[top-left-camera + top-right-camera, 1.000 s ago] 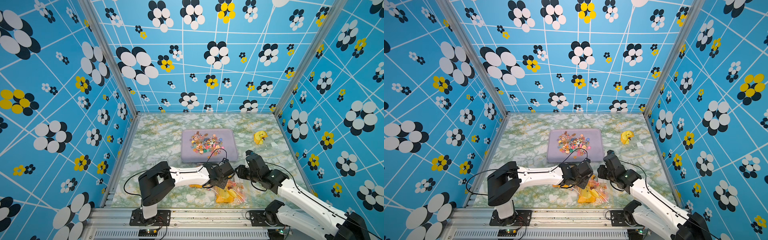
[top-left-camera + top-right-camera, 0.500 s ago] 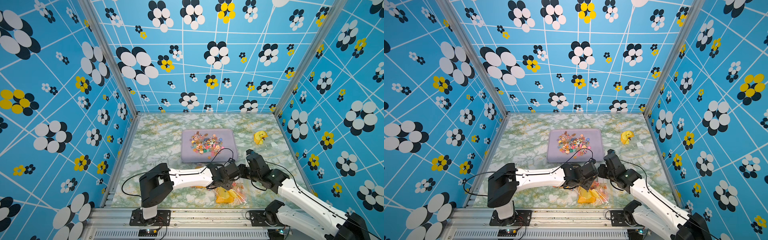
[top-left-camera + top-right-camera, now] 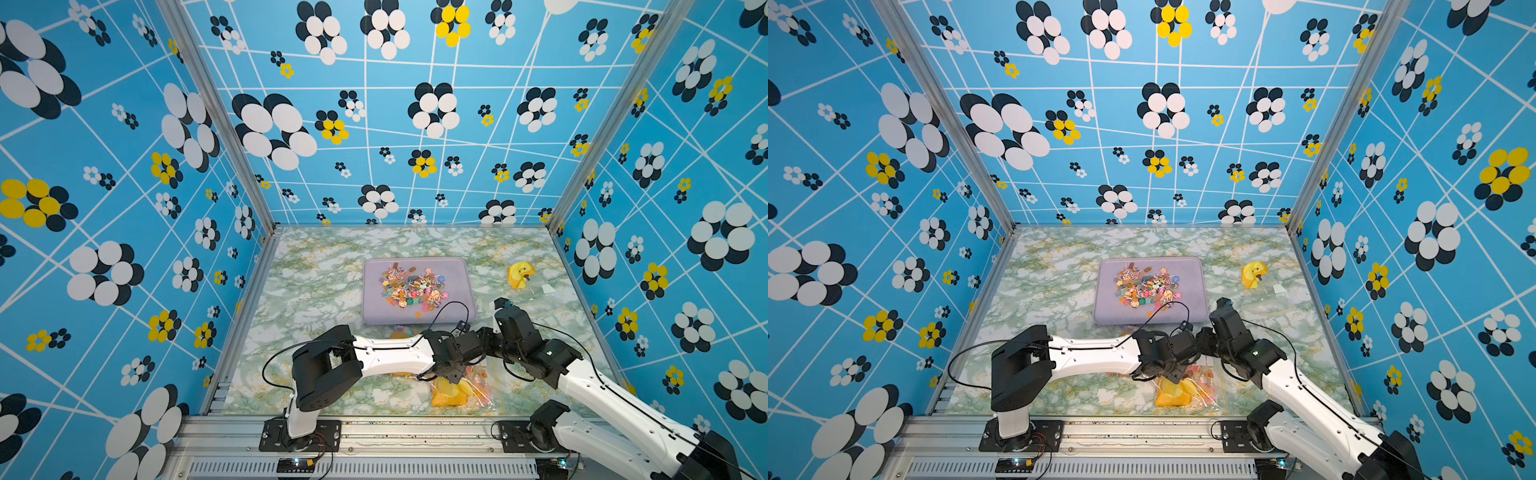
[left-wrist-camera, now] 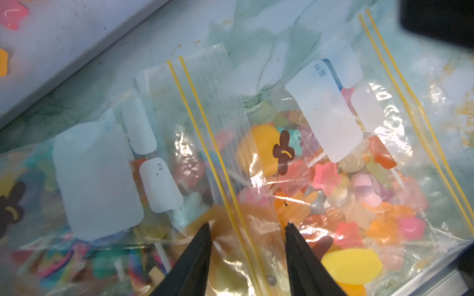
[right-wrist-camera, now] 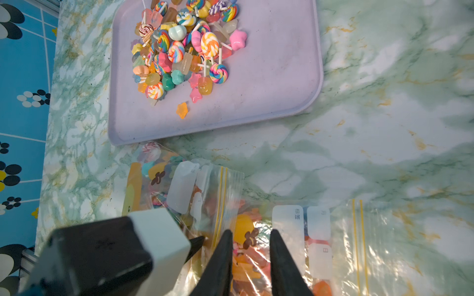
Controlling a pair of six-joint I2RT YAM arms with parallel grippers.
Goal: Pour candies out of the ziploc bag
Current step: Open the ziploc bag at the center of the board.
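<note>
Candies (image 5: pixel 179 51): loose pile on lavender tray (image 5: pixel 269 97), ahead of both tools; more inside clear ziploc bag (image 4: pixel 372 166), flat on counter (image 5: pixel 384 102) directly under right tool (image 5: pixel 251 232). Fingers there narrowly apart over bag; clamped or not, cannot tell. Just beside it, left tool (image 4: pixel 248 225): fingers apart, straddling yellow zip line (image 4: pixel 201 143) of second bag (image 4: pixel 102 166) overlapping the first. Yellow toy (image 3: pixel 519 274) well apart, beyond right tool.

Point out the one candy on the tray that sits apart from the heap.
The orange star candy: it lies alone on a bare patch of the tray, just off the heap's edge, while the other candies are bunched together.
</note>
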